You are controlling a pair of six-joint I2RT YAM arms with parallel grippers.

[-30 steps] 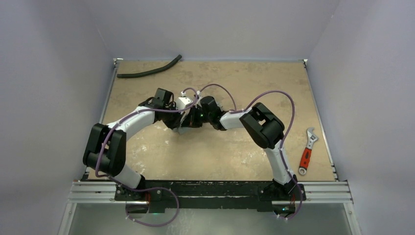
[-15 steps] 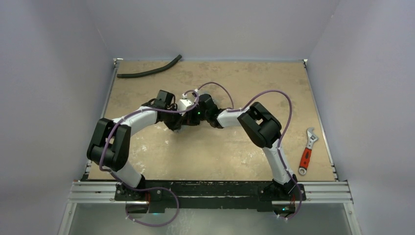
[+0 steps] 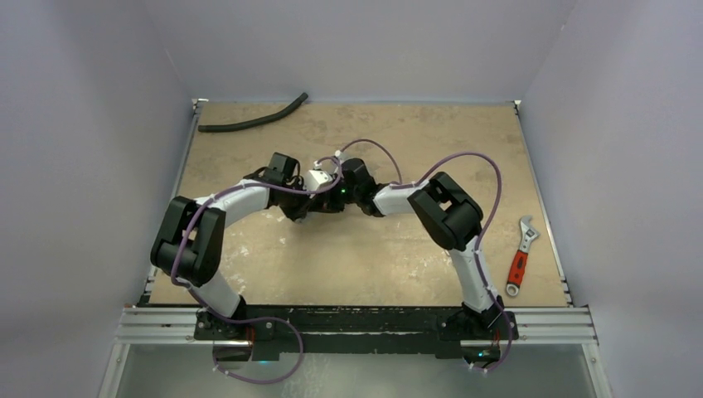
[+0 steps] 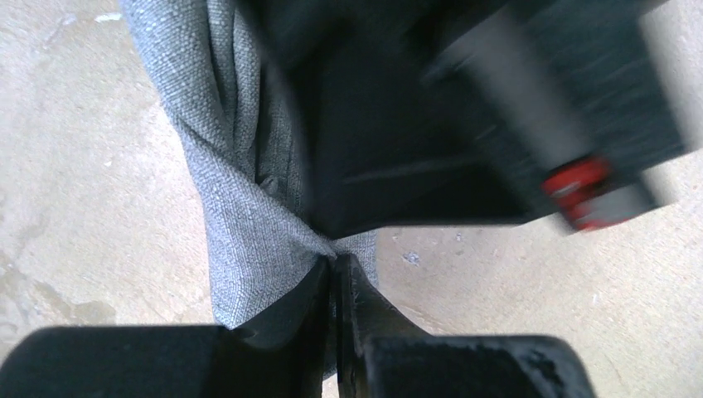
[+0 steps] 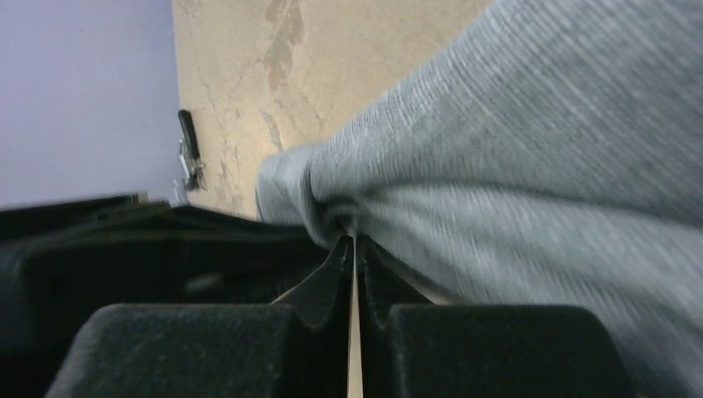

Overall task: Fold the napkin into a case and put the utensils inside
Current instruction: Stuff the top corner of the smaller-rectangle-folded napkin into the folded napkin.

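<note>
One woven grey napkin (image 4: 249,224); we see two grippers, left gripper (image 4: 335,265) and right gripper (image 5: 355,242), pinching its bunched folds.

The table (image 3: 431,133) is a tan, stone-look slab, blotched with paler scuffs and darker stains. It is boxed in by plain lavender-grey panels: a back wall (image 3: 356,41), a left wall (image 3: 75,166) and a right wall (image 3: 630,166). A ribbed aluminium rail (image 3: 555,323) runs along its near edge above a dull metal sheet (image 3: 373,373), and the light is soft and even.
</note>
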